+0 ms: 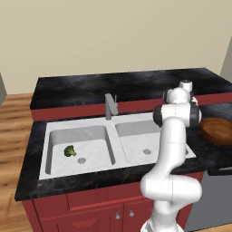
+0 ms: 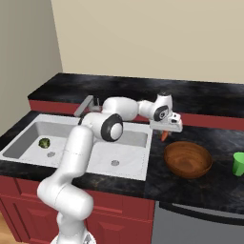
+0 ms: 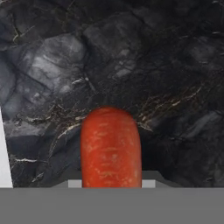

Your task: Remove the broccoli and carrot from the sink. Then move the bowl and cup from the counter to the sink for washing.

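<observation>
Nearest the onlooker, red cabinets (image 1: 90,213) carry the black mottled counter (image 2: 200,190), with a grey appliance front (image 2: 200,224) set under it to the right of the sink. The white arm (image 2: 76,157) rises from the cabinet front and reaches forward and right across the white double-basin sink (image 1: 47,149). In the left basin the broccoli (image 1: 70,151) lies on the floor just beside the round drain (image 1: 81,160), dark floret up. The right basin holds only its drain (image 1: 147,151). On the counter right of the sink sits the reddish-brown bowl (image 2: 188,159), upright, and further right, near the picture's edge, the green cup (image 2: 238,163), apart from the bowl. Beyond the bowl's rear rim, the gripper (image 2: 165,131) hangs over the counter just past the sink's right edge, fingers closed on the carrot (image 3: 110,146); the orange-red carrot points down from the hand toward the stone, and from the hand camera its rounded end stands clear against the dark surface. Whether its tip touches the counter cannot be told. The grey faucet (image 1: 110,106) stands at the centre back of the sink, and behind it a raised black ledge (image 1: 113,84) runs along a beige wall (image 1: 113,31)
</observation>
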Robot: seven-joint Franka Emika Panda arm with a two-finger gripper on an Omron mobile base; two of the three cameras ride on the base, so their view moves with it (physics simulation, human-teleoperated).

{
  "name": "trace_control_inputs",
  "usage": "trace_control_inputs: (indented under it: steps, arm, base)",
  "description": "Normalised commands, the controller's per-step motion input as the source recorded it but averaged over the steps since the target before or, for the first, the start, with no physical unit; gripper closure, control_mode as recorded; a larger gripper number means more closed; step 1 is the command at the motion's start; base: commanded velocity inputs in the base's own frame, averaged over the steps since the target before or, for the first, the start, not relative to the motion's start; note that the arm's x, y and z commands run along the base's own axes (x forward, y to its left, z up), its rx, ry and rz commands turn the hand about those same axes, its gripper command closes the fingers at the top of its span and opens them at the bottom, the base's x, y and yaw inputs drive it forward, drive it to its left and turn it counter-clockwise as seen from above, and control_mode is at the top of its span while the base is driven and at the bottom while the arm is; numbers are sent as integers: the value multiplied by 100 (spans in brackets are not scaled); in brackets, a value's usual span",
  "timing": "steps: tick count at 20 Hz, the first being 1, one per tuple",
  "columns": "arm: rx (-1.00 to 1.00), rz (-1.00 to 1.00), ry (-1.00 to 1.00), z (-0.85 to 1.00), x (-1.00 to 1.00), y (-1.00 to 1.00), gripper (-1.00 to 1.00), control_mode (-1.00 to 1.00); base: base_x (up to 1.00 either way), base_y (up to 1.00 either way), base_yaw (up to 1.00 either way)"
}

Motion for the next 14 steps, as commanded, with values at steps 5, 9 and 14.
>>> trace_control_inputs:
  steps: [5, 9, 14]
  arm:
    - [0, -4, 6, -21, 6, -1, 100, -100]
    - [0, -6, 8, -19, 0, 0, 100, -100]
    - [0, -7, 8, -19, 0, 0, 100, -100]
  base:
    - [0, 0, 0]
    - [0, 0, 0]
    - [0, 0, 0]
